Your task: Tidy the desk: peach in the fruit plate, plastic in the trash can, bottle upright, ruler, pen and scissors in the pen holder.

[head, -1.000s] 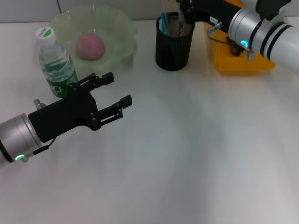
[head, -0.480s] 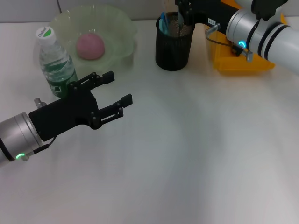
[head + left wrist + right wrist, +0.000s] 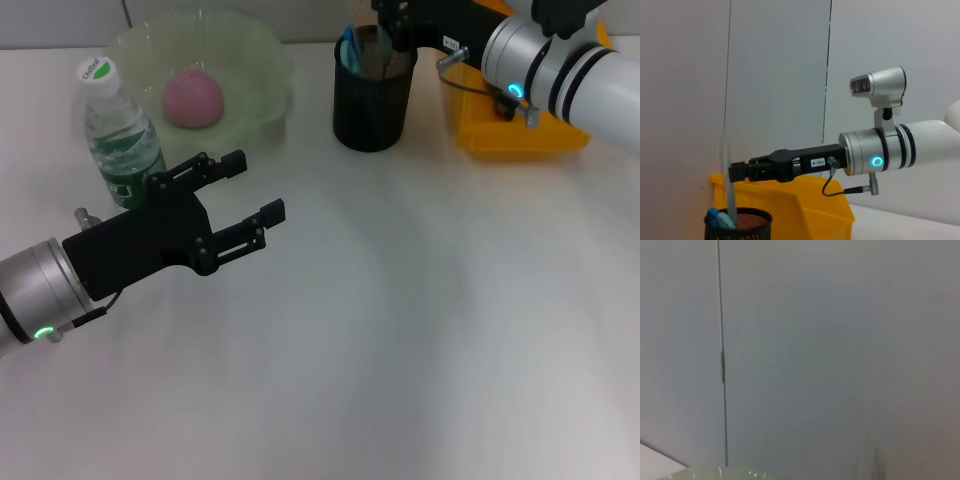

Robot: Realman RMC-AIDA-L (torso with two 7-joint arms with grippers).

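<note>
Reaching over the black mesh pen holder at the far side of the white tabletop, the right gripper hangs just above its rim; its jaws seem pressed on the clear ruler, which stands upright with its lower end inside the cup, though the grip itself is hard to see; blue scissors handles show inside the pen holder too; the yellow trash can sits just beside the holder, behind the right arm; the left gripper hovers above the near left of the tabletop, jaws spread and holding nothing; the bottle stands upright beside it, just in front of the pale green fruit plate, where the pink peach rests.
</note>
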